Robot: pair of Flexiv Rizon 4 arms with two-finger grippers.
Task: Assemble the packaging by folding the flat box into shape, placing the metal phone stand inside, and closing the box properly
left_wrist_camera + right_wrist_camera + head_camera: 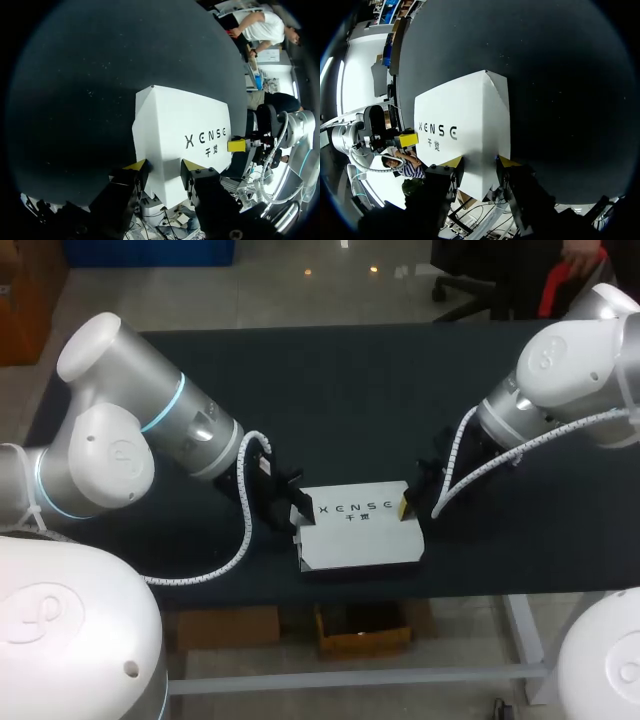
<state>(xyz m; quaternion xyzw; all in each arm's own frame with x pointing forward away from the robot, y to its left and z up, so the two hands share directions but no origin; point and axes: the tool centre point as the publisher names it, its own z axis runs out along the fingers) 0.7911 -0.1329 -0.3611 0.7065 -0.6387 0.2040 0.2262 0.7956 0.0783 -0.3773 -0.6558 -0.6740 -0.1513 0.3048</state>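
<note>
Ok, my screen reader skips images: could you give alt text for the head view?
A white box sits near the front edge of the dark table, with the left gripper at one end and the right gripper at the other.

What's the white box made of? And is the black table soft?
The white rectangular box looks like thin cardboard, smooth and matte: sharp folded creases, flat panels. The black table top seems covered by a dull mat, maybe cloth or rubber: no shine, faint specks. Softness I can't tell.
</note>
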